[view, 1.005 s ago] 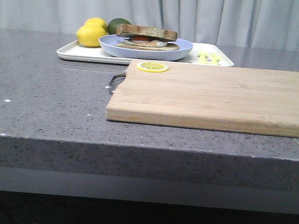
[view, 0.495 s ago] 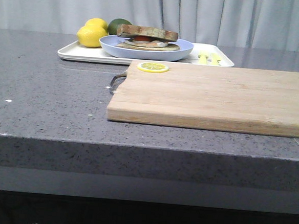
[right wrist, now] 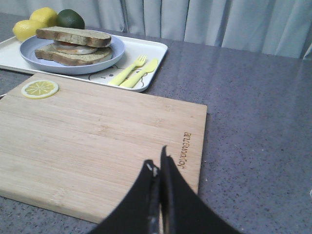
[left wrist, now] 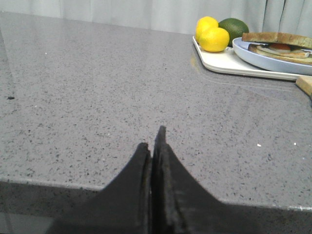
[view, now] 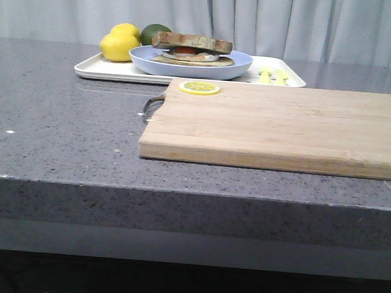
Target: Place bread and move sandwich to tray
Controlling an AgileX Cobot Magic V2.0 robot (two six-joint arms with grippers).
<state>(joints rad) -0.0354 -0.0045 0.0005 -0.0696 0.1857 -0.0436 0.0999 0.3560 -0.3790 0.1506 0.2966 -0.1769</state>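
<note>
The bread (view: 192,42), a thick brown-crusted slice, lies on top of the sandwich (view: 191,58), whose egg white and a red filling show between the slices. The sandwich sits on the round pale-blue plate (view: 187,68), which stands on the white tray (view: 97,69) at the back of the counter. The right wrist view shows the bread (right wrist: 73,36), the plate (right wrist: 116,51) and the tray (right wrist: 157,48) too. My left gripper (left wrist: 153,141) is shut and empty, low over bare counter. My right gripper (right wrist: 158,165) is shut and empty over the cutting board's near edge. Neither gripper shows in the front view.
A wooden cutting board (view: 284,126) lies in front of the tray, with a lemon slice (view: 199,88) at its far left corner. Two lemons (view: 118,46) and a green fruit (view: 154,32) sit at the tray's left end. A yellow-green fork and knife (right wrist: 131,70) lie at its right end.
</note>
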